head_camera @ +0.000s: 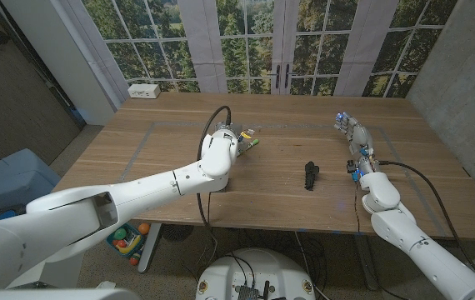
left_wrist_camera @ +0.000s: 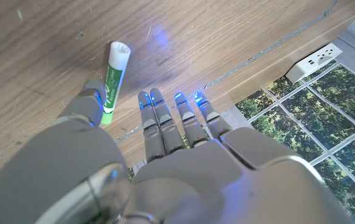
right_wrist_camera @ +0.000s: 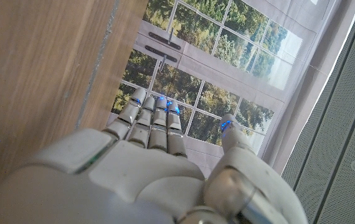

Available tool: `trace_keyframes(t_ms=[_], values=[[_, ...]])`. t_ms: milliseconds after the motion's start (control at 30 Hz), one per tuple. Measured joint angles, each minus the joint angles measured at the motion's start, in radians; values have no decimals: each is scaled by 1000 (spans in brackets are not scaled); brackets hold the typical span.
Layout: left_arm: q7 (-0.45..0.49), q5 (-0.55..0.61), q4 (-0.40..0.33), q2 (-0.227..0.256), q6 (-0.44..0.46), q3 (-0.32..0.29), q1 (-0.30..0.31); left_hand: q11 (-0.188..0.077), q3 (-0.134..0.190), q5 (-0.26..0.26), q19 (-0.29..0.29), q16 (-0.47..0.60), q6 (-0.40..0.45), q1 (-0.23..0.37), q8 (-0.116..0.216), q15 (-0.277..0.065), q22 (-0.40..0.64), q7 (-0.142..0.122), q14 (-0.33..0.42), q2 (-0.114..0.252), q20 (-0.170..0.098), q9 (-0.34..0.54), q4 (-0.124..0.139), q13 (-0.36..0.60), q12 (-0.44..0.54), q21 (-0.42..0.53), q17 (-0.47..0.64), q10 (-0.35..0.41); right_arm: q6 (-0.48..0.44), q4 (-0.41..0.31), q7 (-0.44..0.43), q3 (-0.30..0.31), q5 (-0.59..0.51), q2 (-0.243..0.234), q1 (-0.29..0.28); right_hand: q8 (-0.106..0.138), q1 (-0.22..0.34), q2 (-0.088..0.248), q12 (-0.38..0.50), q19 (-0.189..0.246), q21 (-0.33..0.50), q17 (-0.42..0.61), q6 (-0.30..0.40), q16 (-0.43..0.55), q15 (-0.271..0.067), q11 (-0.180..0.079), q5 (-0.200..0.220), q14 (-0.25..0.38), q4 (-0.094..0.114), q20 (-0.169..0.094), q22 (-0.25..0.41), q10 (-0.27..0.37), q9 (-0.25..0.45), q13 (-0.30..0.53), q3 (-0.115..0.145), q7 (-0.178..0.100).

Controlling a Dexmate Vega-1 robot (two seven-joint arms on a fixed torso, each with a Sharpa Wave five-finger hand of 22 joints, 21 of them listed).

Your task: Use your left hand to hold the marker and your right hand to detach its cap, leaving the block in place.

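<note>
Barely started: left hand (left_wrist_camera: 184, 155) spread over marker (left_wrist_camera: 113, 81), no grip. Cap on, I'd guess. Right hand (right_wrist_camera: 165, 162) spread, empty. Block (head_camera: 310, 174) untouched.

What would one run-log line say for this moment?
left hand: open, by marker | right hand: open, apart | block: untouched | cap: on

in the head view your left hand (head_camera: 236, 137) is mostly hidden behind its own white forearm, and the green-and-white marker (head_camera: 252, 142) peeks out only as a small tip beside it. the small black block (head_camera: 310, 174) is too small to make out its shape. in the left wrist view, your thumb is beside the marker's (left_wrist_camera: 113, 79) near end.
</note>
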Motion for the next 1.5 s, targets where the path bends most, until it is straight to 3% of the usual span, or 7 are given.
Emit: trace_keyframes(t_ms=[367,600,867,1033,1167,1333,1500], values=[[-26,40,41,-34,10,-14,22,11,-13,0,96,11,-3,10,-12,-3,5,2,63,20,-25,0,-6,-3,0,12,0,20,0,8,2,1,4,0,2,0,0,0,0,4,-8,-5,4,0,0,-6,0,0,0,-4,0,6,0,0,0,-4],[12,43,60,-49,5,-32,47,-3,-12,4,177,22,17,56,-12,-8,13,13,118,55,-46,0,-15,-8,1,38,0,74,6,13,2,4,5,2,3,0,0,0,0,14,-12,-5,11,0,0,-2,0,0,0,0,0,9,0,0,0,-4],[60,17,76,-63,-4,-57,73,16,-14,4,198,26,22,68,-12,-10,14,29,152,60,-49,0,-18,-8,5,45,0,98,17,17,-7,9,5,7,0,0,0,0,6,14,-15,-4,11,0,-4,0,0,4,0,0,0,11,0,0,0,-4],[101,1,89,-72,-2,-64,86,-8,-17,4,208,26,43,92,-12,-10,19,25,163,53,-56,0,-21,-13,12,53,0,128,28,25,-12,12,4,14,-1,0,0,0,8,14,-23,-9,11,0,2,-4,0,9,3,0,0,14,0,0,-3,-4],[129,-8,101,-77,2,-64,97,-19,-21,8,224,26,79,140,-12,-14,19,21,191,55,-61,0,-25,-20,14,55,0,165,35,29,-16,14,4,19,-1,0,0,0,8,22,-23,-9,16,0,2,-6,0,9,1,-7,0,16,0,0,-10,-9],[187,-33,112,-81,3,-68,113,-7,-1,16,251,34,139,248,-3,-18,18,21,241,96,-74,4,-34,-21,33,72,0,210,47,34,-23,17,1,25,-3,0,11,11,8,25,-26,-9,16,0,-2,0,0,13,1,-4,0,22,0,0,-10,-9],[219,-54,121,-82,5,-69,119,-18,9,23,251,35,173,326,-3,-22,18,21,257,118,-74,5,-35,-19,36,78,0,237,54,37,-29,19,-1,29,-3,0,11,11,8,25,-30,-9,16,0,-6,-5,0,16,1,-4,0,27,0,0,-10,-9]])
